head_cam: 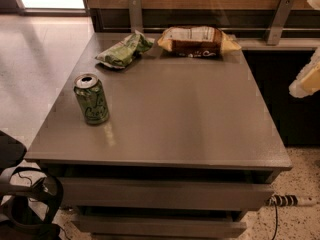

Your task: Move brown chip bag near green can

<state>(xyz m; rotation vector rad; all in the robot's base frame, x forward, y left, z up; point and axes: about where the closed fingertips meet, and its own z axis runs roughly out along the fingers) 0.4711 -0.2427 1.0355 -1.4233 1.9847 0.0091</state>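
The green can (91, 99) stood upright on the grey table (190, 119), silver top up, close to the table's near left corner. The brown chip bag (197, 41) lay flat well apart from the can, far behind it and off to its right, against the table's back edge. Its pale printed panel faced upward, with a dark brown band below and yellow ends. A smaller green chip bag (122, 51) lay crumpled behind the can, closer to it than the brown bag was and just left of that bag, though whether the two bags touched could not be told. The gripper (306, 79), a pale white and yellowish shape cut off by the frame edge, hung far to the can's right, past the table's right side and touching nothing. It was open. Below the can's level, two drawers (165, 194) ran across the table's front.
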